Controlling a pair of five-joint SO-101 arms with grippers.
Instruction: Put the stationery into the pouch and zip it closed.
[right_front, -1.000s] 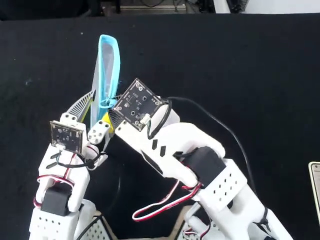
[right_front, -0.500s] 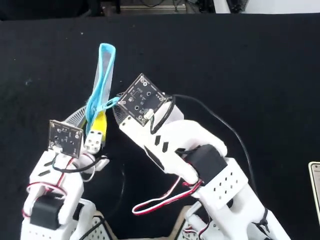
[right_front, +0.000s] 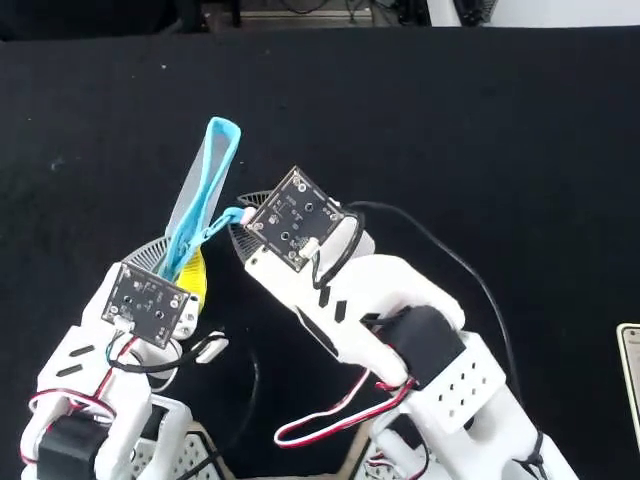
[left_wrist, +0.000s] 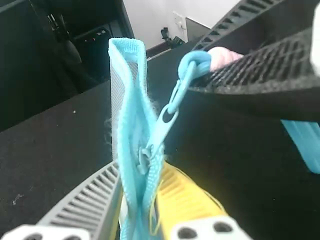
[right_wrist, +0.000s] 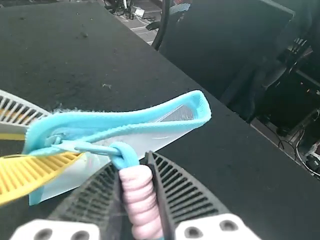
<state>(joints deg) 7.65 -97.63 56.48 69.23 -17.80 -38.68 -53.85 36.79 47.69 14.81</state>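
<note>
Holding the pouch (right_front: 207, 175) on edge over the tabletop (right_front: 480, 150), the left pincer (right_front: 180, 268) is clamped on its near end; the pouch body runs off toward 1 o'clock in the high view. At 3 o'clock of the pouch, the right pincer (right_wrist: 133, 167) is closed on the pink zipper pull (right_wrist: 135, 200), with the slider (left_wrist: 145, 155) close to the left pincer.

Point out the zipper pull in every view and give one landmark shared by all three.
High view: zipper pull left of centre, running from the pouch to the pink bead.
Left wrist view: zipper pull slants from the pouch's edge to the pink bead.
Right wrist view: zipper pull stretches from the pouch to the pink bead held in the right gripper.
Shared landmark: the pouch's blue far end.
</note>
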